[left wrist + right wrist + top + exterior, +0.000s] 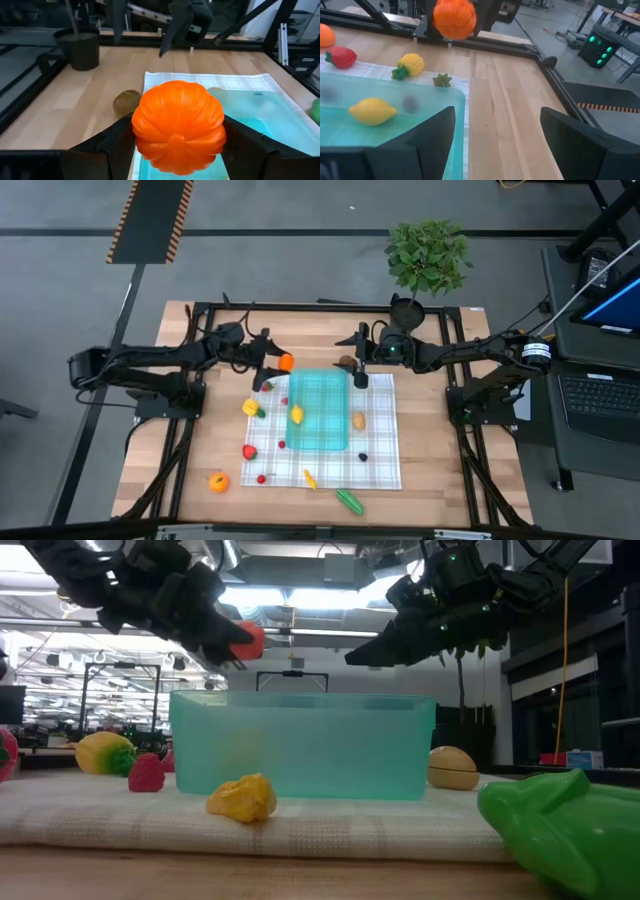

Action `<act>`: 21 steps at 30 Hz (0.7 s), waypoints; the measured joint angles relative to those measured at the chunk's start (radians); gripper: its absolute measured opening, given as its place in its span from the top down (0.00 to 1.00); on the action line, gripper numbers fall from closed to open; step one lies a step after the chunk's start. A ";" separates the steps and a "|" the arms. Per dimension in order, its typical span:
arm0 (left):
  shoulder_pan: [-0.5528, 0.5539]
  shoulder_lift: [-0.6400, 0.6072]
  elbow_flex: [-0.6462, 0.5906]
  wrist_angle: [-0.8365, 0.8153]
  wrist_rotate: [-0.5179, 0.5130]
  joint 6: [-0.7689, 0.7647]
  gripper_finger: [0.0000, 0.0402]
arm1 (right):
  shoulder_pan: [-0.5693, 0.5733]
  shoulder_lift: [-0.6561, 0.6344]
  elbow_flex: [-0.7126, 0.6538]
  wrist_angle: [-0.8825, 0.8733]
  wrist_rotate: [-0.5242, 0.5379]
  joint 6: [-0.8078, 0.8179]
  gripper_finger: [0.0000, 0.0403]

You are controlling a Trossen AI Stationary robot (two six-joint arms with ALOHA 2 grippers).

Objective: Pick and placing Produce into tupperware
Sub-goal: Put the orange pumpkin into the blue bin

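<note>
High view: left claw (278, 364) grasps orange pumpkin (286, 362) beside tupperware (318, 411); right claw (358, 366) released.

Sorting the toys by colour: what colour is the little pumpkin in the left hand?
Orange pumpkin, seen best in the left wrist view.

An orange pumpkin (178, 131) hangs over the translucent teal tupperware (320, 412) (on a white-and-green checked cloth (379, 450)).

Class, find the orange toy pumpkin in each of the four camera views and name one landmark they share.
High view: orange pumpkin, at the container's upper-left corner.
Low view: upper left, in the left pincer.
Left wrist view: centre foreground.
Right wrist view: top centre.
Shared landmark: the teal container.
</note>
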 joint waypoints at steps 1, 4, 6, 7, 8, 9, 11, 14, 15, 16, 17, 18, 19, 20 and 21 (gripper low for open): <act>-0.005 0.010 0.008 -0.001 0.000 0.000 0.41 | 0.000 0.000 0.000 0.007 0.000 -0.001 0.27; -0.025 0.040 0.043 -0.001 0.000 0.001 0.41 | 0.000 0.000 0.000 0.011 0.000 0.022 0.27; -0.034 0.060 0.068 -0.018 0.000 0.013 0.41 | 0.000 0.000 0.000 0.010 -0.006 0.051 0.27; -0.039 0.073 0.080 -0.023 0.000 0.026 0.41 | -0.002 0.000 0.000 0.010 -0.023 0.055 0.27; -0.043 0.086 0.088 -0.024 0.000 0.036 0.41 | -0.006 -0.002 0.000 0.008 -0.051 0.058 0.27; -0.046 0.099 0.097 -0.025 0.000 0.044 0.41 | -0.009 -0.005 0.000 0.005 -0.088 0.062 0.27; -0.048 0.126 0.112 -0.025 0.000 0.051 0.41 | -0.021 -0.023 0.000 -0.005 -0.167 0.086 0.27; -0.047 0.163 0.130 -0.026 -0.001 0.052 0.41 | -0.043 -0.071 0.000 -0.059 -0.275 0.112 0.27; -0.047 0.174 0.137 -0.026 -0.001 0.053 0.41 | -0.049 -0.086 0.000 -0.085 -0.302 0.113 0.27; -0.047 0.185 0.146 -0.025 -0.001 0.054 0.41 | -0.053 -0.101 0.000 -0.106 -0.320 0.114 0.27; -0.047 0.195 0.154 -0.023 -0.001 0.054 0.41 | -0.053 -0.114 0.000 -0.120 -0.329 0.114 0.27; -0.047 0.206 0.164 -0.022 -0.001 0.054 0.41 | -0.053 -0.126 0.000 -0.132 -0.331 0.114 0.27; -0.048 0.219 0.174 -0.022 -0.001 0.054 0.41 | -0.053 -0.136 0.000 -0.136 -0.332 0.114 0.27; -0.050 0.233 0.184 -0.022 -0.001 0.055 0.41 | -0.052 -0.146 -0.003 -0.137 -0.332 0.114 0.27; -0.052 0.245 0.195 -0.024 -0.001 0.056 0.41 | -0.051 -0.158 -0.016 -0.129 -0.332 0.112 0.27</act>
